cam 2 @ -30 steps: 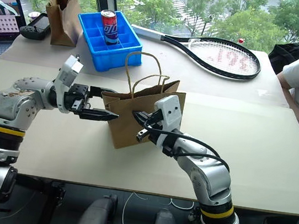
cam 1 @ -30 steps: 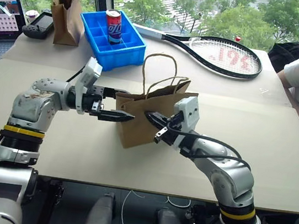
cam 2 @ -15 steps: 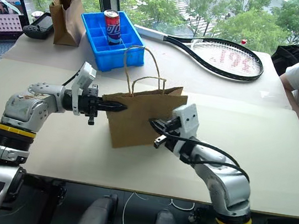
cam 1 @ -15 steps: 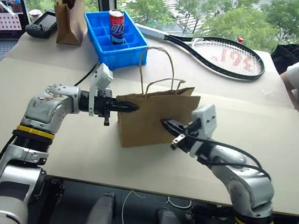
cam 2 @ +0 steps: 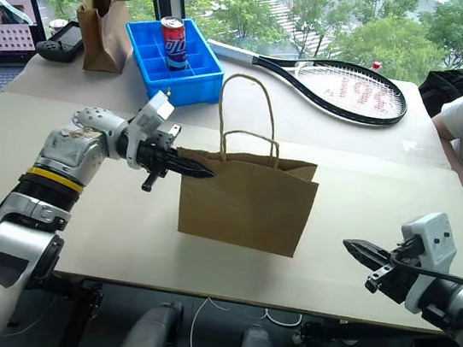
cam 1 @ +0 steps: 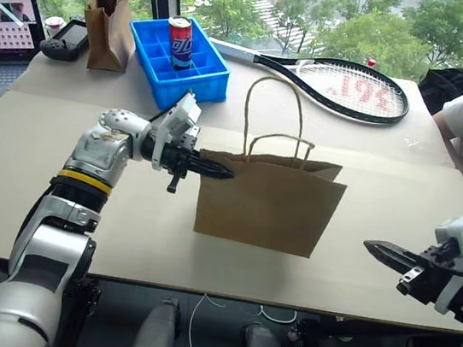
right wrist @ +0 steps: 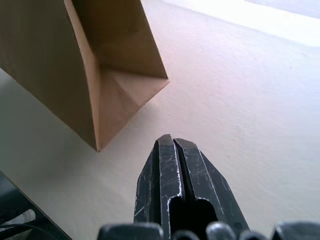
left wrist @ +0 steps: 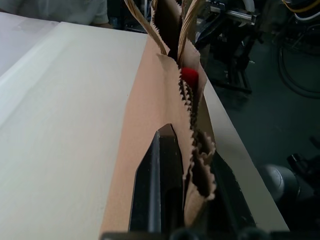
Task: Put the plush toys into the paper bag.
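Left pincer (cam 1: pixel 215 170) pinched the left top rim of the wide brown kraft paper bag (cam 1: pixel 266 204) standing long-axis crosswise on the worktop (cam 1: pixel 55 200); right pincer (cam 1: pixel 384 251), pressed together, sat well clear to its right.

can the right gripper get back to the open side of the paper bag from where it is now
Probably yes: the right gripper hangs shut beside the paper bag, with only bare table between them.

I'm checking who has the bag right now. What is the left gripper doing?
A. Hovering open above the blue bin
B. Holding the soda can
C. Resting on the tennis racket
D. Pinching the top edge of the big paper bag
D: the left gripper is shut on the top edge of the paper bag, while the right gripper is off to the side, shut and empty.
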`<move>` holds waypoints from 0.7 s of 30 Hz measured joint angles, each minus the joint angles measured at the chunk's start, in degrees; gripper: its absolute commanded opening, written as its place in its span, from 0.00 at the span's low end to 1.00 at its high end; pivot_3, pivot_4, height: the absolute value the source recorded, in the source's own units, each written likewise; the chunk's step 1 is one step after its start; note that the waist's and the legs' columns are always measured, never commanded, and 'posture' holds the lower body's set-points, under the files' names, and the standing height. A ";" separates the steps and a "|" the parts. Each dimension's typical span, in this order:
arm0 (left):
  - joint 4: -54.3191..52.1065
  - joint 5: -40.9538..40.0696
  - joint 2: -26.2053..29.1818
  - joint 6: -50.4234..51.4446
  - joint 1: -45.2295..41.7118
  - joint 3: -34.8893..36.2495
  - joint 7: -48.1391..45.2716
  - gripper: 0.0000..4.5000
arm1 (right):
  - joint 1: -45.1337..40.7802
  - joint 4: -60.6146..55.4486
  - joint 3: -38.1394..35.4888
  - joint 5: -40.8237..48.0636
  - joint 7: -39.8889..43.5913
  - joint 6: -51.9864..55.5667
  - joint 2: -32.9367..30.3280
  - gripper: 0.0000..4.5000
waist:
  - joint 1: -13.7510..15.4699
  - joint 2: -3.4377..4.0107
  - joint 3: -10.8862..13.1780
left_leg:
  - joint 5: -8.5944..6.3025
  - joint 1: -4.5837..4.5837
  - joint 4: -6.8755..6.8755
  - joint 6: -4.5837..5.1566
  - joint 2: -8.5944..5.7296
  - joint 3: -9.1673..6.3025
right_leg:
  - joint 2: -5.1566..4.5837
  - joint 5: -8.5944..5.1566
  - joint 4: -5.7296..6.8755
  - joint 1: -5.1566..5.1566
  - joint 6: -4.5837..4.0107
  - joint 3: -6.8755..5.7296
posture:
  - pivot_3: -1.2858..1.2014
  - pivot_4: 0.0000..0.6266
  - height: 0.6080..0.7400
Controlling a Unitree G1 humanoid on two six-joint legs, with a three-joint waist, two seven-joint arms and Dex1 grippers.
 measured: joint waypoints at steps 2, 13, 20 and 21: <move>1.10 1.28 -0.64 -1.50 0.00 -0.02 1.15 0.08 | 0.14 -0.06 -0.01 0.00 -0.08 -0.20 0.00 0.00 | 0.05 0.00 0.00 | 0.05 -0.03 0.04 0.08 -0.01 0.00 | 0.00 0.00 -0.01 0.01 0.00 0.00 | 0.52 0.24 1.00; -5.36 -2.96 1.08 13.24 1.03 4.41 4.84 0.92 | -5.28 3.19 2.65 -0.90 0.24 -1.33 -1.59 0.00 | -0.10 -0.01 0.01 | 0.12 -0.02 0.05 0.20 0.01 -0.02 | 0.00 0.00 0.00 0.03 0.01 0.00 | 0.52 0.24 1.00; -17.49 -11.53 10.57 26.69 8.30 15.10 10.28 0.98 | -7.98 8.69 7.40 -3.17 3.80 -5.95 -1.58 0.00 | -0.93 0.01 0.01 | 0.15 0.00 -0.02 0.24 0.00 -0.04 | 0.00 0.01 0.08 -0.02 -0.06 0.01 | 0.52 0.24 1.00; -19.39 -12.53 12.28 28.03 10.57 17.39 11.65 0.98 | -7.90 9.76 7.39 -3.60 4.70 -7.31 -1.40 0.00 | -0.94 0.01 0.01 | 0.14 0.00 -0.02 0.24 0.00 -0.03 | 0.00 0.01 0.07 -0.01 -0.06 0.01 | 0.52 0.24 1.00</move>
